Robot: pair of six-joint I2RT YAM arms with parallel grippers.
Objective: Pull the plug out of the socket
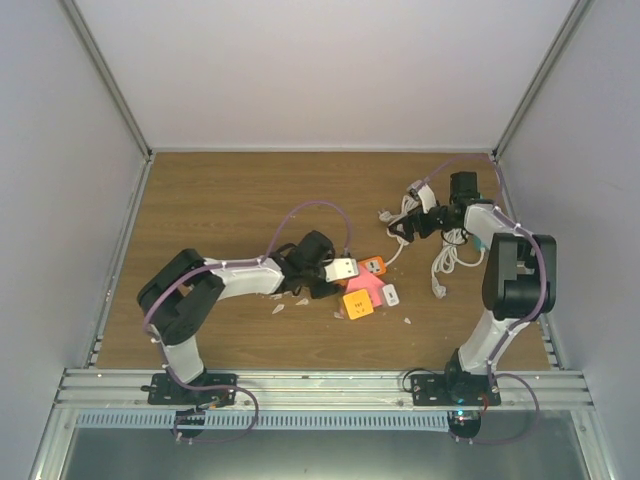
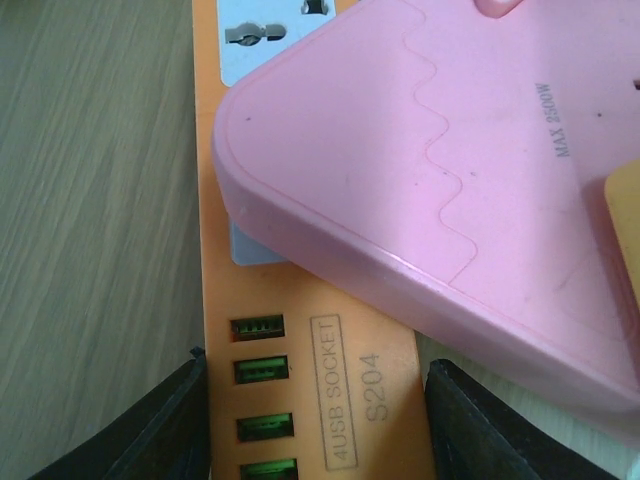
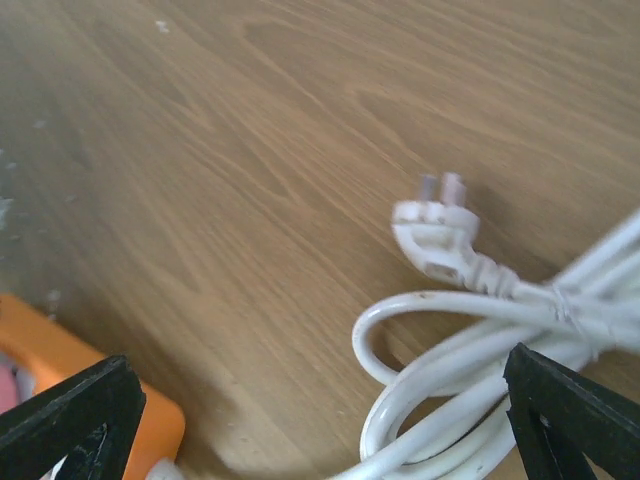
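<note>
Pinches the orange socket strip (image 2: pixel 300 290) between the left jaws to brace it, and holds the right jaws spread wide above the white plug (image 3: pixel 435 235), loose on the bench (image 3: pixel 250 150).

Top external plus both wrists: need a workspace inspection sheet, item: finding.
Surface: wooden table, a few small white scraps near the centre.
Job's things: white plug lies loose on the table, prongs bare, in no socket; orange USB power strip with pink socket block lying over it.
Clutter: orange cube socket and white adapter beside the pink block.
Grippers: left gripper shut on the strip's long sides; right gripper open above the cord.
Cables: white cord bundled in loops; purple arm cables.
Surroundings: white walls, aluminium frame.
</note>
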